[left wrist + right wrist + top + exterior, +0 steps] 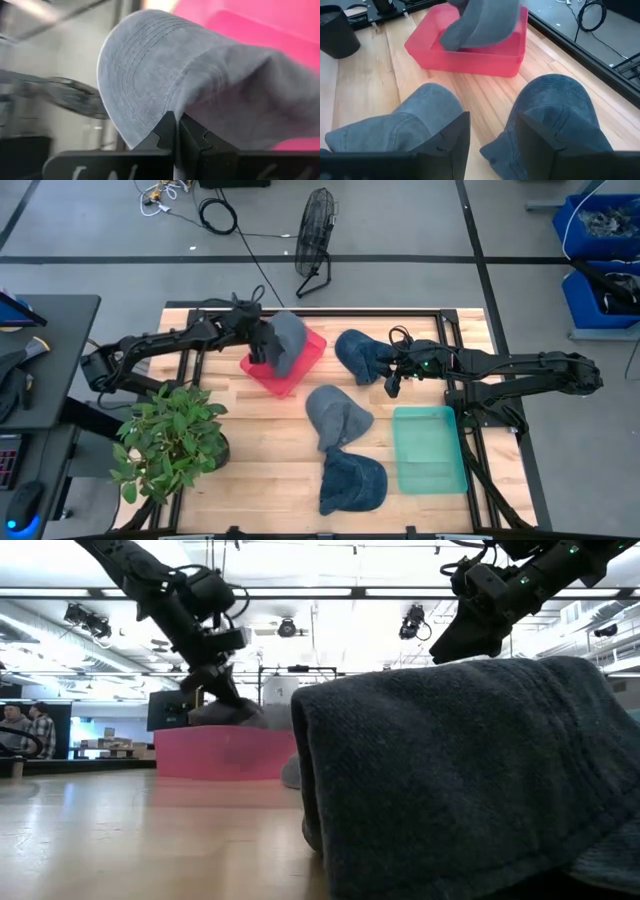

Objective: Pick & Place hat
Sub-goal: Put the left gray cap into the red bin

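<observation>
My left gripper (pixel 262 352) is shut on a grey cap (pixel 287 340) over the pink tray (pixel 305 375) at the table's far middle; the cap's crown (pixel 480 22) sits inside the tray. My right gripper (pixel 393 384) hangs open above the table, just right of a dark blue cap (pixel 358 355). In the right wrist view its fingers (pixel 490 145) overlap that cap (pixel 560 110) and the edge of a grey-blue cap (pixel 395 125), touching neither. A fourth cap (pixel 352 482) lies near the front edge and fills the low view (pixel 470 770). My left gripper pinches the grey cap's stitched brim at its edge (pixel 150 120) between the two shut fingers (pixel 192 137). The arm comes slanting down from the table's left. The brim stands up beside the gripper while the crown (pixel 240 95) droops into the pink tray.
A teal tray (pixel 430 448) sits right of centre near the front. A potted plant (pixel 170 435) stands at the front left, its dark pot (pixel 337 30) showing in the right wrist view. A black frame rail (pixel 455 340) runs along the table's right side. People stand far off (pixel 25 730).
</observation>
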Tool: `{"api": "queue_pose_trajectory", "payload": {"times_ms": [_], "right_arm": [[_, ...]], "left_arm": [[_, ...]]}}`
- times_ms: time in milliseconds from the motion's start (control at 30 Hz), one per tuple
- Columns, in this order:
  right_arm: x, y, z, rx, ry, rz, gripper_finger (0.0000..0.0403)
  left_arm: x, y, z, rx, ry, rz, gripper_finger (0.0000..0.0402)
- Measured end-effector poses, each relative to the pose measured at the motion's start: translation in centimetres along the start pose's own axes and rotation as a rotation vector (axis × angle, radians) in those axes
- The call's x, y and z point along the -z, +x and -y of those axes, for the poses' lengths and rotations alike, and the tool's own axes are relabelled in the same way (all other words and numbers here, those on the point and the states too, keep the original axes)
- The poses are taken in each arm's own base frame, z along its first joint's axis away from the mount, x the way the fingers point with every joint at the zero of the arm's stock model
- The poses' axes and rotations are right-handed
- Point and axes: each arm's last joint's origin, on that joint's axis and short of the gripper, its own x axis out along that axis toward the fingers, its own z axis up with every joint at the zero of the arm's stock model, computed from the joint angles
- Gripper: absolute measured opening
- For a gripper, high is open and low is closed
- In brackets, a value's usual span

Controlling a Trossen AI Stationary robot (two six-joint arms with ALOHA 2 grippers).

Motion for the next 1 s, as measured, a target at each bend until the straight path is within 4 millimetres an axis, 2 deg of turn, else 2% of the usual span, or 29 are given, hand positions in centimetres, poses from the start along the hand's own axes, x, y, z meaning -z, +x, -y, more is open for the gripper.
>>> {"api": "queue_pose_trajectory", "payload": {"times_ms": [167, 433, 800, 900, 1000], "right_arm": [[0.0, 0.0, 0.0, 0.000, 0.001, 0.001, 0.0160], [0.0, 0.0, 0.0, 0.000, 0.001, 0.000, 0.0160], [0.0, 0.0, 0.0, 0.000, 0.001, 0.000, 0.0160], [0.0, 0.0, 0.0, 0.000, 0.001, 0.000, 0.0160], [0.0, 0.0, 0.0, 0.000, 0.001, 0.000, 0.0160]], "left_arm": [[0.4, 1.2, 1.1, 0.145, -0.019, -0.006, 0.0011], [-1.2, 1.8, 1.0, 0.080, -0.023, 0.118, 0.0012], [-1.1, 1.8, 1.0, 0.091, -0.166, 0.106, 0.0012], [-1.1, 1.8, 1.0, 0.092, -0.190, 0.105, 0.0024], [-1.1, 1.8, 1.0, 0.092, -0.193, 0.105, 0.0055]]}}
